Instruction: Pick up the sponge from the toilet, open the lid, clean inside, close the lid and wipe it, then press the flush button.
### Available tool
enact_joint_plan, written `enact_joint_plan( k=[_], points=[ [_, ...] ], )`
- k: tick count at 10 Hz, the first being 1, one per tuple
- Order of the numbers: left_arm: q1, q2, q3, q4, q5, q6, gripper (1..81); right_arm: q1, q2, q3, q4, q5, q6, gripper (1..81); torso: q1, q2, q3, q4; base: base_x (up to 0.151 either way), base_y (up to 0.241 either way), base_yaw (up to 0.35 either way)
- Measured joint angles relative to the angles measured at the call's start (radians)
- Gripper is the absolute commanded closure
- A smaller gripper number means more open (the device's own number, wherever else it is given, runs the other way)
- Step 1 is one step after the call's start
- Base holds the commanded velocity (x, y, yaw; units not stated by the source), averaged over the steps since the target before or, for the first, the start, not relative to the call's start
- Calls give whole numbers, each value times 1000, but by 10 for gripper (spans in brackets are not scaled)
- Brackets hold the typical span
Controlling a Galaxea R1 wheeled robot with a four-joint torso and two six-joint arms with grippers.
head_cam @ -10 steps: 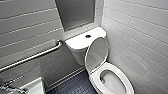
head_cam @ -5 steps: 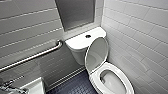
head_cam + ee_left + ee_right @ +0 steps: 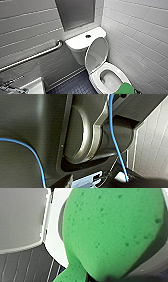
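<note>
A: White tile walls, dark floor. The toilet [image 3: 82, 42] has its lid [image 3: 96, 53] up, leaning on the tank.
B: And the sponge [image 3: 123, 88]?
A: Over the bowl's front rim. Right jaws look clamped on it.
B: Risks?
A: Soft foam could slip out and fall into the bowl. Bump the lid and it slams down mid-wipe.
</note>
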Motion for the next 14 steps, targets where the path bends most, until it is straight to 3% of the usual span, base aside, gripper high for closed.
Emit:
enact_joint_plan(
  k=[2,3,6,7,8,12,14],
  points=[
    [0,0,0,0,0,0,10,77,22,-7,17,-19,-3,811,0,0,0,6,0,0,0],
    [-2,0,0,0,0,0,10,115,57,-32,32,-29,-7,811,0,0,0,25,0,0,0],
    [1,1,0,0,-1,0,10,158,165,-124,120,-46,-64,811,0,0,0,122,0,0,0],
    [3,2,0,0,-1,0,10,168,196,-160,150,-57,-80,811,0,0,0,144,0,0,0],
    [3,5,0,0,-1,-1,10,182,218,-195,169,-70,-92,811,0,0,0,152,0,0,0],
    [3,6,-13,-1,-3,0,10,257,283,-330,222,-151,-107,811,0,0,0,151,0,0,0],
    [2,6,-18,-1,-4,-1,10,270,313,-429,253,-236,-108,811,0,0,-2,151,0,0,0]
  ],
)
